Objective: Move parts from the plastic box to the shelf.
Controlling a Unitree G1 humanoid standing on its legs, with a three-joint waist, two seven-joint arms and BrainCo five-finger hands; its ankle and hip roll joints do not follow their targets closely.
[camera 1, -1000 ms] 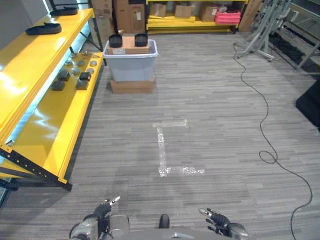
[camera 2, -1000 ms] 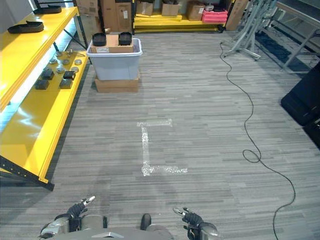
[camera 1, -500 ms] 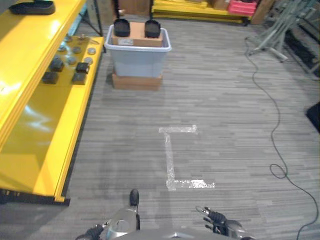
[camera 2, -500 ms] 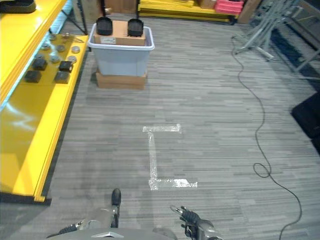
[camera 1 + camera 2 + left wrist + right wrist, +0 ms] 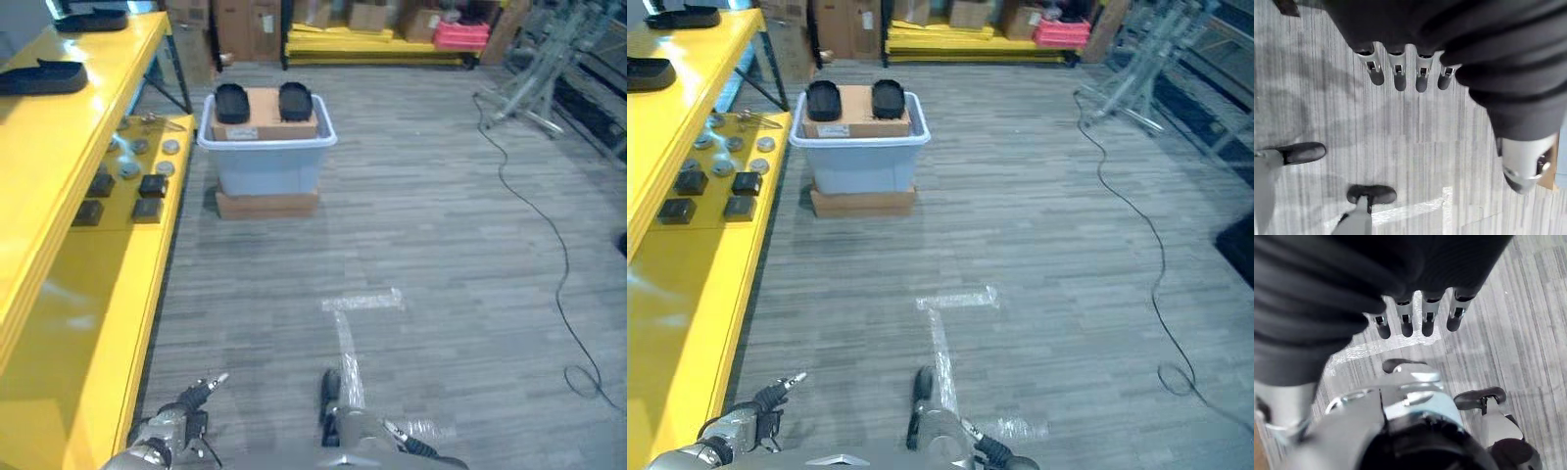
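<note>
On the grey striped plank floor (image 5: 441, 225), beside the yellow shelf's front edge, a pale translucent plastic box (image 5: 266, 157) with a rolled rim is seen resting on a flat cardboard base (image 5: 266, 204). Two black oval parts (image 5: 232, 102) are laid on a brown carton (image 5: 263, 110) at the box's top. Square dark blocks (image 5: 152, 184) and round grey discs (image 5: 169, 147) are spread over the glossy metal shelf (image 5: 93, 294). White tape (image 5: 362, 300) is stuck to the floor. The left hand (image 5: 1396, 73) and the right hand (image 5: 1422, 316) are held above the floor, fingers relaxed and nearly straight, nothing grasped or touched.
</note>
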